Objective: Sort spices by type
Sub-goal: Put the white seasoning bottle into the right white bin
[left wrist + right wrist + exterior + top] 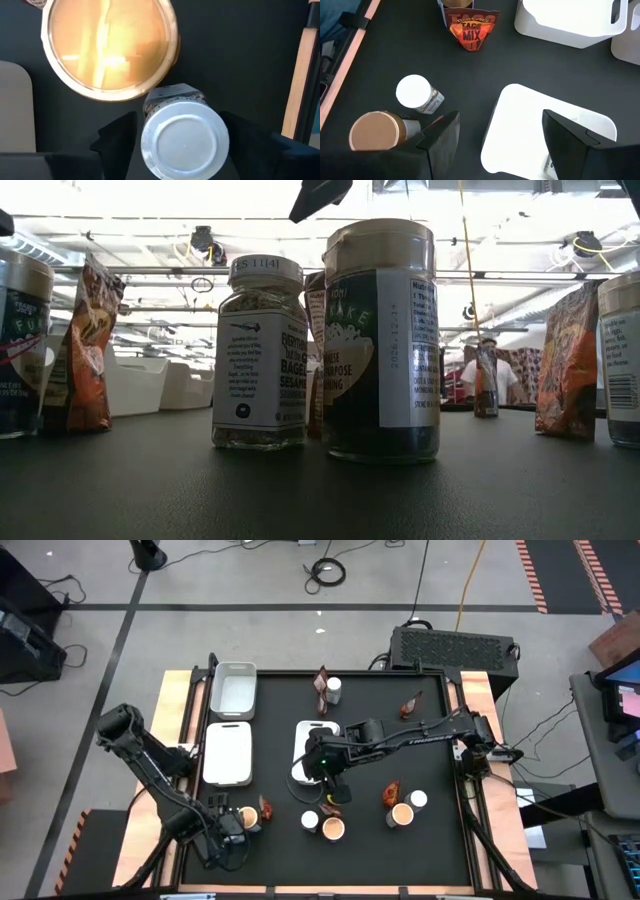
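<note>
Down at the near left corner of the table [400,755], we see the left gripper [177,142] with its jaws set wide on either side of a white-capped jar [184,141], not plainly gripping it, just beside a yellow-topped tub [107,45]. Further in, the right gripper [500,135] hangs with jaws wide and empty over a white tray [520,120] at mid-table. Other jars, tubs and reddish packets [470,30] stand scattered across the table.
</note>
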Motion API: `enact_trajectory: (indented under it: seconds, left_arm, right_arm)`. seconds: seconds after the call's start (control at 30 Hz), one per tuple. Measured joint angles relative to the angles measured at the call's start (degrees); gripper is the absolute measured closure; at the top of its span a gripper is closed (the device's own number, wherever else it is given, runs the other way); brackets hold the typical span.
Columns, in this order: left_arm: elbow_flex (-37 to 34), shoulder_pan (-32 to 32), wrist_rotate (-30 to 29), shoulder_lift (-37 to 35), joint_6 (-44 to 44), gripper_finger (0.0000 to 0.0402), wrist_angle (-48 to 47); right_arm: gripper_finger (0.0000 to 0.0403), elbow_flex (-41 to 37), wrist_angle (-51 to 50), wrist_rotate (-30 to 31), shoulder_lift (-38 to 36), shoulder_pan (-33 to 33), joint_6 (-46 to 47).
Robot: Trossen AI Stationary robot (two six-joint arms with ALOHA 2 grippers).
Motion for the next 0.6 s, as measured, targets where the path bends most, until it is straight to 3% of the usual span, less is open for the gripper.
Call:
enact_trajectory:
  seconds: [0.23, 0.6]
  left_arm:
    - [0.06, 0.55, 0.15, -0.07, 0.01, 0.0195, -1.47]
    - [0.23, 0.55, 1.06, -2.54, -0.02, 0.0196, -5.76]
  right_arm:
    - [0.0161, 0.00, 0.00, 0.00, 0.00, 0.00, 0.08]
    - [0.0161, 0.00, -0.69, 0.01, 0.00, 0.00, -0.01]
